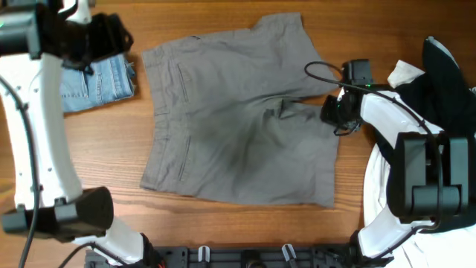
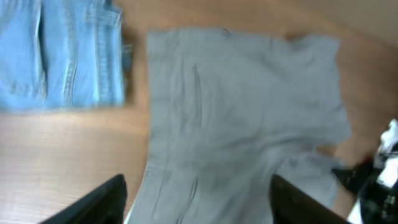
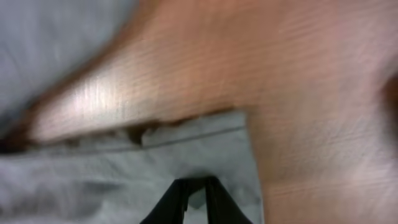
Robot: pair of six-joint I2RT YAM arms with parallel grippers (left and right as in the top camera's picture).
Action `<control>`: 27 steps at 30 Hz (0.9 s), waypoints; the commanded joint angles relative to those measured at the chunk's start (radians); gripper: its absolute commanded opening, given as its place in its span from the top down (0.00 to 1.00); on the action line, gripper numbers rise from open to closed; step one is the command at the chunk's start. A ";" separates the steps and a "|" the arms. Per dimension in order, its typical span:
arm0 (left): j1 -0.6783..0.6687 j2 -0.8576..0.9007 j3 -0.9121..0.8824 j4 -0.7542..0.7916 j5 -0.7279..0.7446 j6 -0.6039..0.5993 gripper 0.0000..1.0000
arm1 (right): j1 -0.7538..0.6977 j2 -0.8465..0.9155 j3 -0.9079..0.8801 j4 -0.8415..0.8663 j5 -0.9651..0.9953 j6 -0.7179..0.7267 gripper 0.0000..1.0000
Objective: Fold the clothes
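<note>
The large grey shorts [image 1: 238, 119] lie spread flat on the wooden table [image 1: 97, 156], waistband to the left and legs to the right. My right gripper [image 1: 332, 112] is at the hem of the lower right leg. In the right wrist view its fingers [image 3: 196, 186] are slightly open at the grey fabric [image 3: 124, 174] near the hem corner. My left gripper [image 1: 104, 41] hovers at the upper left over the denim shorts [image 1: 97, 85]. In the left wrist view its jaws [image 2: 196, 199] are wide open and empty above the grey shorts [image 2: 242, 118].
The light-blue denim shorts [image 2: 62, 56] lie folded at the far left. A black garment [image 1: 446, 89] and a white one [image 1: 405, 73] are piled at the right edge, just behind my right arm.
</note>
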 commanded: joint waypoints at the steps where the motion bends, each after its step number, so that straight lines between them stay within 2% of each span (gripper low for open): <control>1: 0.037 0.017 -0.014 -0.140 -0.019 -0.018 0.38 | -0.073 0.022 0.076 -0.003 -0.076 -0.085 0.79; 3: 0.047 0.003 -0.060 -0.171 -0.018 -0.018 0.43 | -0.087 -0.050 0.160 -0.109 -0.163 -0.148 0.71; 7: 0.047 -0.094 -0.177 -0.172 -0.029 -0.022 0.44 | -0.085 -0.274 0.225 -0.291 -0.265 -0.190 0.66; 8: 0.047 -0.146 -0.238 -0.171 -0.077 -0.032 0.43 | -0.085 -0.321 0.225 -0.321 -0.278 -0.190 0.63; 9: 0.047 -0.177 -0.280 -0.171 -0.122 -0.063 0.40 | -0.085 -0.375 0.225 -0.365 -0.288 -0.188 0.61; 10: 0.047 -0.240 -0.384 -0.159 -0.196 -0.118 0.33 | -0.085 -0.435 0.225 -0.423 -0.295 -0.184 0.57; 11: 0.051 -0.296 -0.502 -0.112 -0.212 -0.161 0.22 | -0.085 -0.483 0.225 -0.478 -0.292 -0.163 0.53; 12: 0.057 -0.334 -0.606 -0.060 -0.196 -0.189 0.15 | -0.085 -0.508 0.224 -0.520 -0.288 -0.158 0.51; 13: 0.062 -0.368 -0.740 0.025 -0.161 -0.209 0.10 | -0.085 -0.517 0.224 -0.563 -0.273 -0.150 0.45; 14: 0.068 -0.380 -0.873 0.112 -0.121 -0.250 0.08 | -0.085 -0.515 0.221 -0.595 -0.252 -0.129 0.44; 16: 0.073 -0.371 -1.017 0.214 -0.056 -0.293 0.09 | -0.085 -0.504 0.198 -0.624 -0.238 -0.123 0.43; 17: 0.075 -0.353 -1.126 0.302 -0.027 -0.327 0.15 | -0.085 -0.499 0.172 -0.624 -0.238 -0.123 0.43; 18: 0.079 -0.331 -1.212 0.375 -0.008 -0.365 0.27 | -0.085 -0.492 0.134 -0.618 -0.238 -0.106 0.42; 19: 0.086 -0.301 -1.291 0.449 0.008 -0.393 0.30 | -0.085 -0.484 0.094 -0.606 -0.239 -0.093 0.41; 21: 0.107 -0.231 -1.389 0.546 0.043 -0.423 0.30 | -0.085 -0.466 0.027 -0.571 -0.239 -0.082 0.41; 22: 0.121 -0.193 -1.412 0.566 0.058 -0.427 0.26 | -0.085 -0.458 -0.010 -0.548 -0.238 -0.082 0.40; 24: 0.144 -0.141 -1.418 0.574 0.057 -0.430 0.21 | -0.085 -0.452 -0.063 -0.518 -0.239 -0.079 0.40; 27: 0.152 -0.095 -1.419 0.637 0.055 -0.431 0.22 | -0.085 -0.447 -0.108 -0.488 -0.238 -0.056 0.39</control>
